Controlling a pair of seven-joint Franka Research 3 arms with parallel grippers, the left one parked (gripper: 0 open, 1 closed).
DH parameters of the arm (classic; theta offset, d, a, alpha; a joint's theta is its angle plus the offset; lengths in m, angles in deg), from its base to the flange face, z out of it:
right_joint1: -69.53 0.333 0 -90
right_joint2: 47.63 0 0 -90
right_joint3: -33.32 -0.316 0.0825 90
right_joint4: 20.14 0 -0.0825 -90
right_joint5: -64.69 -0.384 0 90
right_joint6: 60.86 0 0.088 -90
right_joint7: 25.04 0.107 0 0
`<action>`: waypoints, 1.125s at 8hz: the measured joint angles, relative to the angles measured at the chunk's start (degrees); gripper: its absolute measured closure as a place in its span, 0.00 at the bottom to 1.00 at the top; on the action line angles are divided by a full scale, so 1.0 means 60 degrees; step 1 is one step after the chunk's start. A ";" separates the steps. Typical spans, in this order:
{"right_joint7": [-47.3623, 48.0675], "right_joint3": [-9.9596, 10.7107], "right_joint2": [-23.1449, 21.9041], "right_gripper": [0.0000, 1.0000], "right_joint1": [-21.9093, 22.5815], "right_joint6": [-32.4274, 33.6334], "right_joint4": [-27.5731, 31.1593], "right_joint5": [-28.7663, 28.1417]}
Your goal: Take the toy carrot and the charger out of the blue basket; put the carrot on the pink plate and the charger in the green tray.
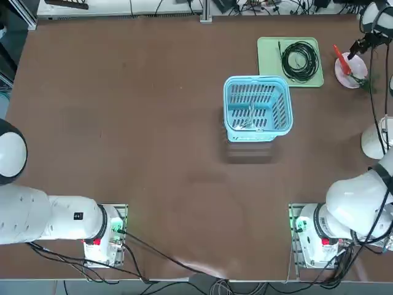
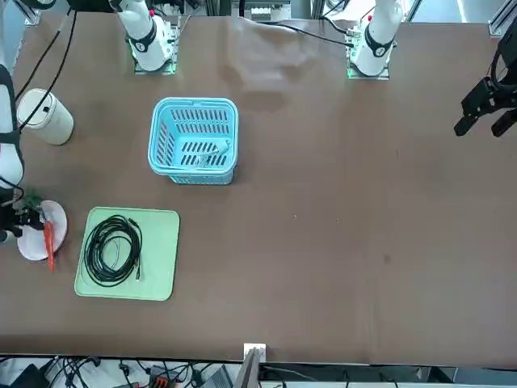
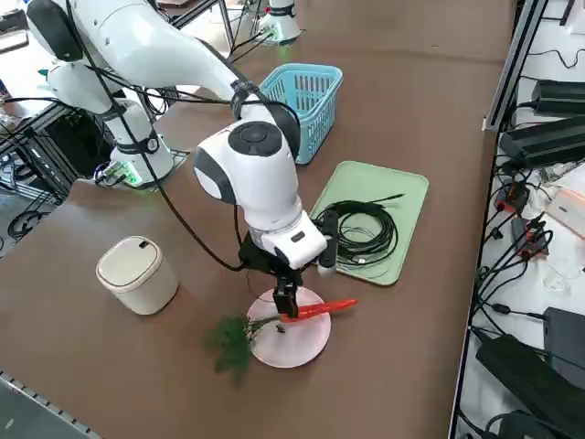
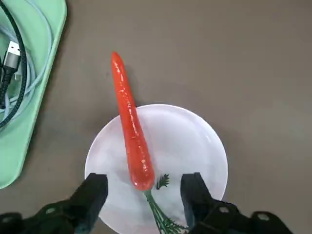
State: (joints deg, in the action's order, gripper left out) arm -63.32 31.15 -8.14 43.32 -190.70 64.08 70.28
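1. The right gripper point(image 4: 144, 195) is held just above the pink plate point(image 4: 195, 146), and its jaws are seen spread apart with nothing between them.
2. The toy carrot point(image 4: 130, 131) is seen lying on the plate, its thick end between the spread fingers point(image 4: 92, 192) and touched by neither.
3. The slim tip of the carrot is pointed away from the jaws and is carried past the plate's rim, over the bare table point(image 4: 219, 58).
4. The carrot's green leaves point(image 3: 233, 337) are trailed off the opposite rim of the plate, on the jaws' own side.
5. The green tray point(image 4: 29, 97) is found just beside the plate, off to one side of the jaws, with a coiled black cable point(image 3: 361, 233) lying in it.
6. The blue basket point(image 1: 256, 108) is placed well apart from the jaws, beyond the tray.
7. A pale object point(image 1: 250, 121) is glimpsed on the basket's slatted floor; it is taken for the charger, though its form cannot be made out.
8. A cream lidded bin point(image 3: 137, 273) is stood near the plate, on the side away from the tray.
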 joint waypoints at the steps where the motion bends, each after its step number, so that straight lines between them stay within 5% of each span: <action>1: -0.0006 -0.0004 -0.0001 0.00 0.0000 -0.0001 -0.0032 -0.0008; 4: -0.0014 -0.0121 -0.0279 0.00 0.0090 0.0720 -0.0424 -0.0197; 9: 0.3151 -0.0258 -0.2860 0.00 0.2010 0.5169 -0.0526 -0.0361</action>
State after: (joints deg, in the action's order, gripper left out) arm -44.41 29.60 -25.30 55.38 -159.68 60.92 68.11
